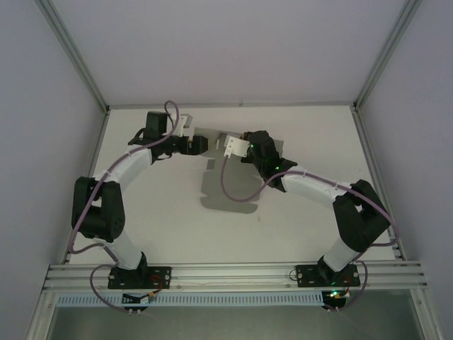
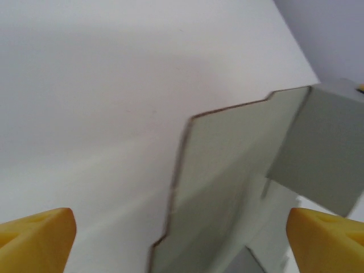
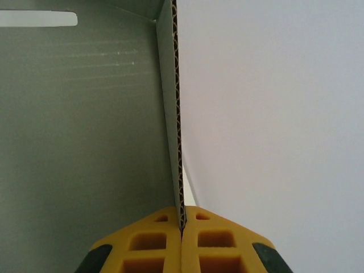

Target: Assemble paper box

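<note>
I see the white table [image 1: 156, 212] spread across the whole work area, with the paper box [image 1: 230, 188] lying toward its far middle as a grey die-cut sheet, mostly flat and between the two arms. Both arms bend inward over the sheet's far end.

From the left wrist camera, the sheet's stepped edge [image 2: 227, 170] is raised off the table, and one panel [image 2: 324, 148] stands up at the right. The left gripper [image 1: 202, 145] sits at the sheet's far-left corner. Its yellow fingers [image 2: 37, 236] are spread wide, out at the edges of the wrist view, and nothing is pinched between them.

The right gripper [image 1: 230, 145] is just beside it and is clamped on a raised flap. In its own camera the claw [image 3: 182, 227] grips the corrugated edge [image 3: 176, 114] tightly. A narrow slot [image 3: 37, 19] is cut in the card at upper left.
</note>
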You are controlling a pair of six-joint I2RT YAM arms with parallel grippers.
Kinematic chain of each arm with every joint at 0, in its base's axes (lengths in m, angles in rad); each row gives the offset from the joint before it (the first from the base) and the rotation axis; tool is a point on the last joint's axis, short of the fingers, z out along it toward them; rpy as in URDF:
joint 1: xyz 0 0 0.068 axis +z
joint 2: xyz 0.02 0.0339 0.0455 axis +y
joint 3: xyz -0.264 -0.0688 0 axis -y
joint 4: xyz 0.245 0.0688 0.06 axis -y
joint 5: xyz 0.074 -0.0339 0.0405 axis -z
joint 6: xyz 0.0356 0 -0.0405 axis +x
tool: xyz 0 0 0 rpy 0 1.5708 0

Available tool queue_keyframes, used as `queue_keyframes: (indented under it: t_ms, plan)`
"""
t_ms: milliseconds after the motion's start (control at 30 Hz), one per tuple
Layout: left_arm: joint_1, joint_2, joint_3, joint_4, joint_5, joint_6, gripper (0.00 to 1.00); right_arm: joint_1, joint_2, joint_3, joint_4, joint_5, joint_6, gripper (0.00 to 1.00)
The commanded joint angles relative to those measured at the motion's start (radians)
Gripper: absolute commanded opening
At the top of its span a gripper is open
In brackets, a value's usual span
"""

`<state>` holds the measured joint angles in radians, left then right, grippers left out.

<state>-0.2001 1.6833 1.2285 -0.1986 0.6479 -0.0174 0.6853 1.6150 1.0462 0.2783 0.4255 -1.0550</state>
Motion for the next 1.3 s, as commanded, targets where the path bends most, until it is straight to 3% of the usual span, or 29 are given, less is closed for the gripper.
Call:
queue_keyframes:
  t_ms: [0,200,400,500,600,633,833,967,1267]
  plan:
    - [0.001,0.005,0.034,0.05,0.204,0.057,0.86,0.005,-0.043,0.014,-0.035,-0.04,0.032,0.0]
    - [0.003,0.024,0.043,0.022,0.283,0.118,0.58,0.005,-0.084,0.006,-0.058,-0.096,0.047,0.0]
    - [0.002,0.006,0.037,0.005,0.275,0.168,0.14,0.005,-0.113,0.013,-0.142,-0.136,0.067,0.0]
    - [0.003,-0.01,0.039,-0.015,0.264,0.209,0.0,0.004,-0.128,0.051,-0.293,-0.159,0.104,0.08]
    - [0.002,-0.02,0.037,-0.033,0.262,0.256,0.0,0.0,-0.123,0.111,-0.466,-0.167,0.149,0.19]
    - [0.003,-0.022,0.037,-0.043,0.273,0.276,0.0,-0.001,-0.119,0.116,-0.48,-0.157,0.158,0.26]
    - [0.002,-0.018,0.055,-0.116,0.326,0.352,0.0,-0.029,-0.105,0.139,-0.509,-0.087,0.177,0.4]
    - [0.002,-0.038,0.041,-0.116,0.332,0.364,0.0,-0.061,-0.094,0.158,-0.53,-0.106,0.173,0.39]
    - [-0.01,-0.053,0.036,-0.127,0.318,0.397,0.0,-0.065,-0.067,0.216,-0.575,-0.191,0.159,0.16]
